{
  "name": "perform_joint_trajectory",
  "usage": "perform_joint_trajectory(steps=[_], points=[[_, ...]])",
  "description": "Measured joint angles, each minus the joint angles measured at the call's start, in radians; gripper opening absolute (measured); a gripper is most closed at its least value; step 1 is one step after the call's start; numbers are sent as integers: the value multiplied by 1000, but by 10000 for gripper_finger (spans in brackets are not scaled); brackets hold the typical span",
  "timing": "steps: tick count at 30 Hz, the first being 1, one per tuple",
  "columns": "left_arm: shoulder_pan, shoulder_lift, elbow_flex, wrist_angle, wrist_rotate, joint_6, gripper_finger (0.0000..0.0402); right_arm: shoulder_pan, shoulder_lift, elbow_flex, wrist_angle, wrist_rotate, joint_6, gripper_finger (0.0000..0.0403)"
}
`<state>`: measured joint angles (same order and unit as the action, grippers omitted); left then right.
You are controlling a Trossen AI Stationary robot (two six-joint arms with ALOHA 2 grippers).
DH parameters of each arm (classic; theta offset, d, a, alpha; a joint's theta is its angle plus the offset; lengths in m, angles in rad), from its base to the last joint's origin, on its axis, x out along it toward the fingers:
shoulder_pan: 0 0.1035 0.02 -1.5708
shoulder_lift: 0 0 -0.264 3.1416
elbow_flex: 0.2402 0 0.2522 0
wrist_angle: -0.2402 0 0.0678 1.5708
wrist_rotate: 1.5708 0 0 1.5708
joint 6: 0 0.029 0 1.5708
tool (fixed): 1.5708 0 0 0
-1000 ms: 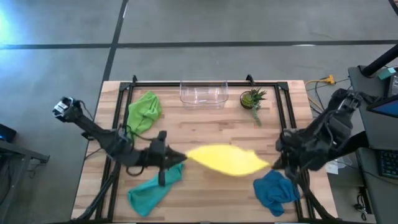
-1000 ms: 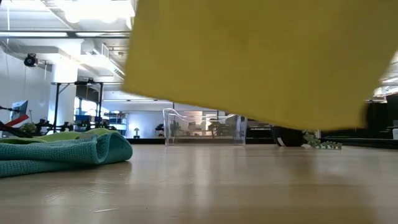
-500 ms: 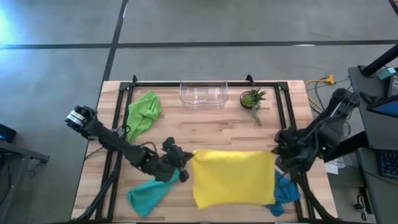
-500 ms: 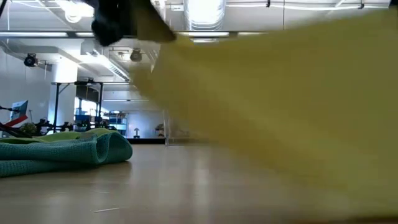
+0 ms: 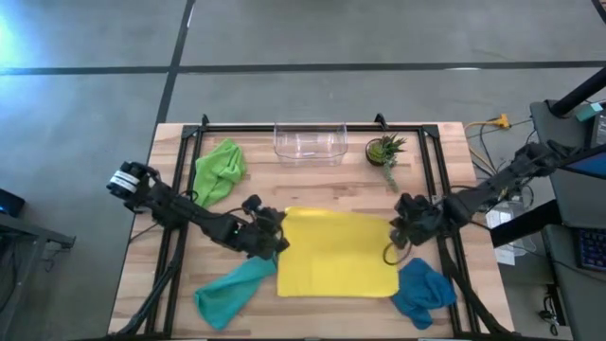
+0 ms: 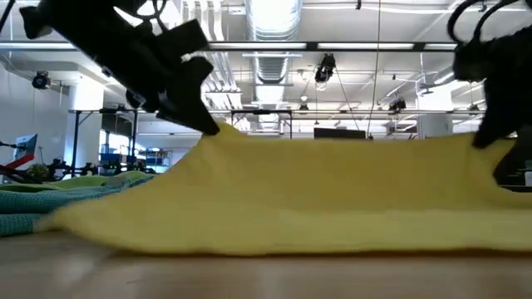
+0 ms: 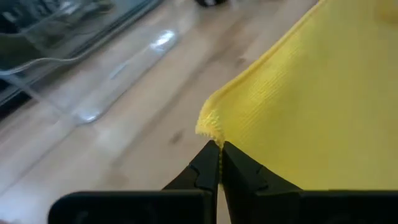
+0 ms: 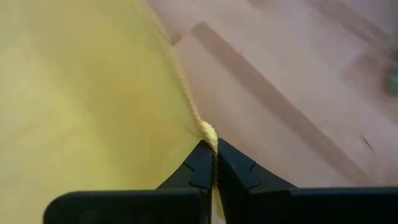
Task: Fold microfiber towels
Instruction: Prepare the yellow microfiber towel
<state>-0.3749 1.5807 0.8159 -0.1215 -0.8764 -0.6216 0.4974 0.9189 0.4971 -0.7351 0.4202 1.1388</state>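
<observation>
Now we have the wooden table (image 5: 312, 194) carrying all four cloths, and the yellow towel (image 5: 338, 254) occupies its centre. Half a second ago this towel hung higher and reached farther toward the near edge, overlapping the blue towel; one second ago it was a bunched, airborne shape between the arms. It now lies spread as a near-flat rectangle, with its far edge raised off the wood, as the low view shows.

The left gripper (image 5: 276, 224) is pressed together on the far-left corner of the yellow towel; the left wrist view shows the fingertips (image 7: 210, 163) pinching the hem. The right gripper (image 5: 395, 225) is likewise pinching the far-right corner, confirmed in the right wrist view.

We judge that the spreading step is almost complete: the cloth is laid out square and ready for the first fold, and both held corners are still being drawn toward the far edge to be laid down.

The remaining towels lie crumpled: the teal towel (image 5: 232, 292) at near left, touching the yellow one; the blue towel (image 5: 421, 291) at near right, just beside it; the lime green towel (image 5: 220, 170) at far left. A clear plastic bin (image 5: 310, 140) and a small potted plant (image 5: 383, 150) stand along the far edge.
</observation>
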Motion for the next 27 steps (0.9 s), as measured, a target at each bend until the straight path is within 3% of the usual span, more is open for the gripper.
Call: perform_joint_trajectory(steps=[10,18,22,27], points=[[106,1,-74,1,4,0,0,-309,76,-38,102,-10,-268,8],[204,1,-109,7,11,4,0,-486,143,-35,150,-57,-340,11],[239,-4,-108,5,10,35,14,-544,151,-32,171,-61,-376,38],[269,-8,-100,5,4,141,72,-610,140,9,172,-61,-425,94]])
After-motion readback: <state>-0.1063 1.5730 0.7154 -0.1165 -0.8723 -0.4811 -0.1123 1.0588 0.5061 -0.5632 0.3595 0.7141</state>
